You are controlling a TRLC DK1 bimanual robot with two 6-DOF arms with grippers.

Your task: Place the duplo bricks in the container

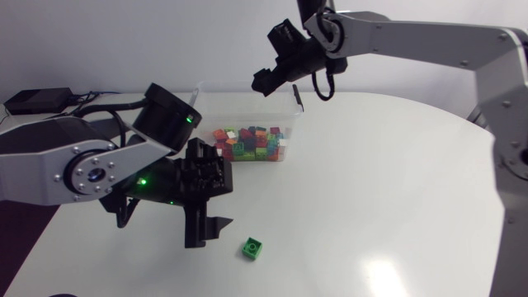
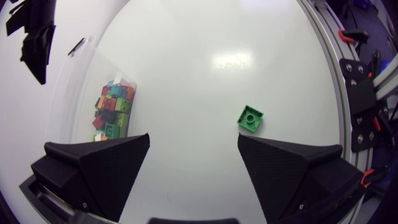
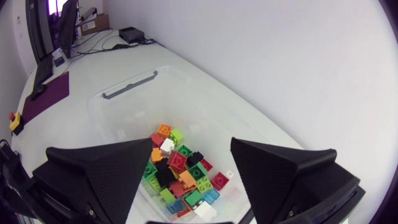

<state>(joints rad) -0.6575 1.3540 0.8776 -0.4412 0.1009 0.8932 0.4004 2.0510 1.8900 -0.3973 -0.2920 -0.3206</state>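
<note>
Green brick (image 2: 250, 118) on table (image 2: 186, 62), just ahead of left gripper (image 2: 194, 138), fingers apart, empty. Right gripper (image 3: 192, 143) over container (image 3: 127, 87), fingers apart too. Brick likely light, rigid, slick; pinch opposite flat sides.

The table (image 1: 371, 181) is glossy white, with paler patches of glare. The loose brick (image 1: 253, 247) is bright green. The container (image 1: 290, 124) is clear and colourless, and its handle (image 3: 129, 85) is grey. The bricks (image 1: 250, 143) in it are a mix of red, orange, lime, darker green, blue, white and black, with a few pink. The left gripper (image 2: 194, 137) and the right gripper (image 3: 191, 146) are both matte black with a fine grainy surface. The left arm (image 1: 49, 161) is silver-grey with black joints and has small green lights (image 1: 142, 181). The right arm (image 1: 429, 45) is silver-grey too, with a black wrist and a black cable (image 1: 323, 87).
</note>
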